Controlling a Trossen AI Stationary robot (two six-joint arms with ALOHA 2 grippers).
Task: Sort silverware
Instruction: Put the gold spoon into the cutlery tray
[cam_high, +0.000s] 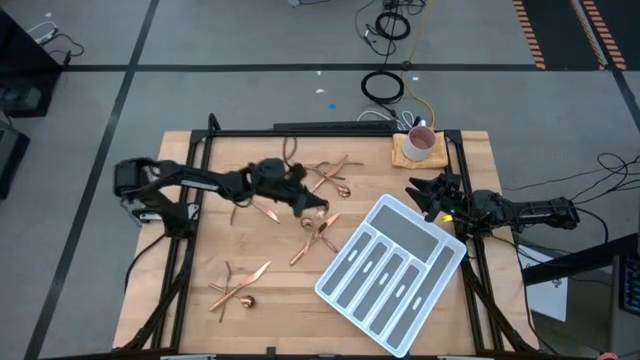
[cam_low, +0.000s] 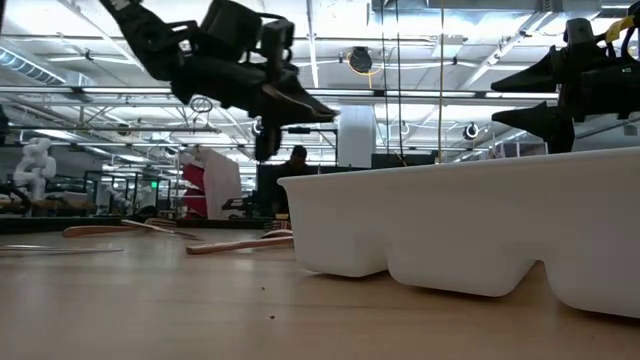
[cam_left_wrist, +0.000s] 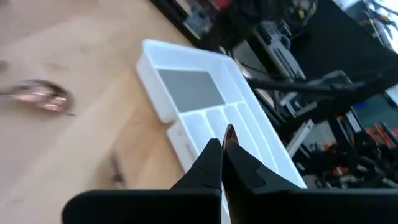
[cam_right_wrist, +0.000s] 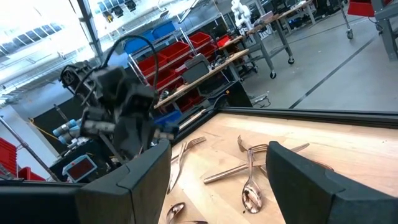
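- Where the divided tray (cam_high: 392, 264) is set at an angle on the right half of the desk (cam_high: 280, 300), its compartments are seen bare; no cutlery is made out inside.
- A cup (cam_high: 421, 142) is stood on a small wooden coaster (cam_high: 403, 155) at the far right corner of the desk.
- The silverware (cam_high: 322, 228) is scattered on the desk left of the tray: one cluster at the far middle, one just beside the tray's left corner, one near the front left.
- The left tool (cam_high: 318, 206) is held above the middle cluster, fingers pressed together on a thin copper-coloured piece whose tip shows between them in the left wrist view.
- The right tool (cam_high: 420, 193) is held spread beside the tray's far corner, nothing gripped.
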